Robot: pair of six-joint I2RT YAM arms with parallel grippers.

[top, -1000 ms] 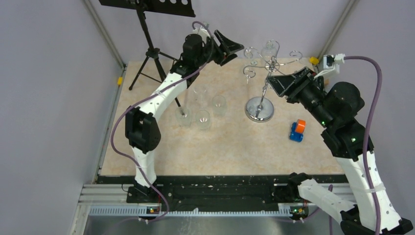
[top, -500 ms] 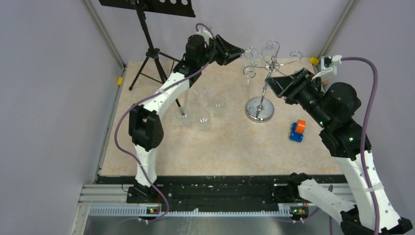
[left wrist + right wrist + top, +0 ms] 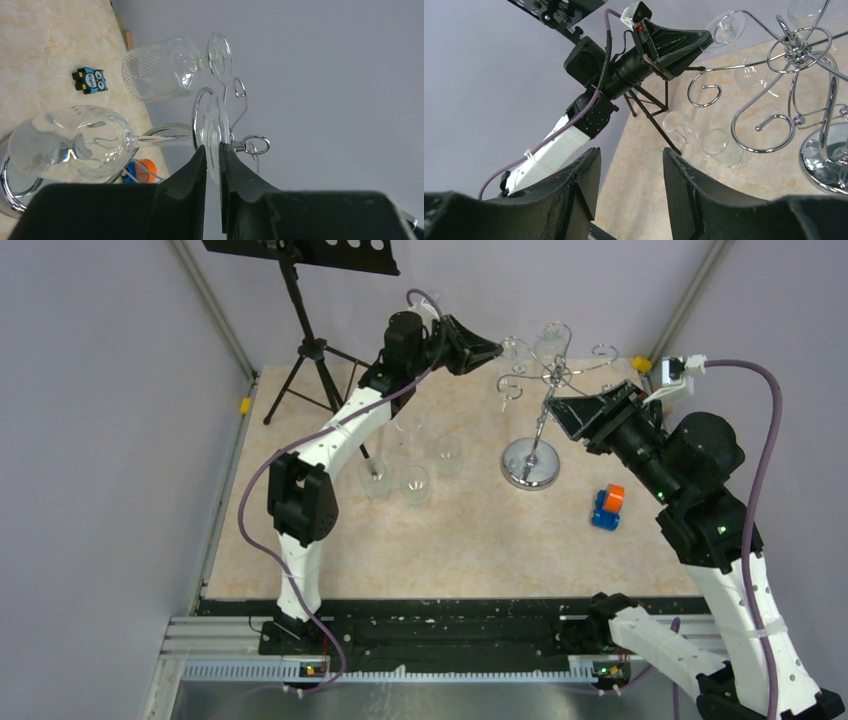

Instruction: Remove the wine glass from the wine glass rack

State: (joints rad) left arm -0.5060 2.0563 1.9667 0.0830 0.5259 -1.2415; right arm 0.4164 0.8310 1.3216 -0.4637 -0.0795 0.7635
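wine glass (image 3: 100, 142) hangs bowl-down, stem vert.

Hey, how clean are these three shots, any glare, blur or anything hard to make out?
Top external: even, soft light, but the clear glasses nearly vanish against the pale table. Left wrist: the left end effector is a dark, featureless mass up close, and the wine glass bowl carries bright reflections. Right wrist: the right end effector blocks the lower frame; the wine glass rack is sharp with glints.
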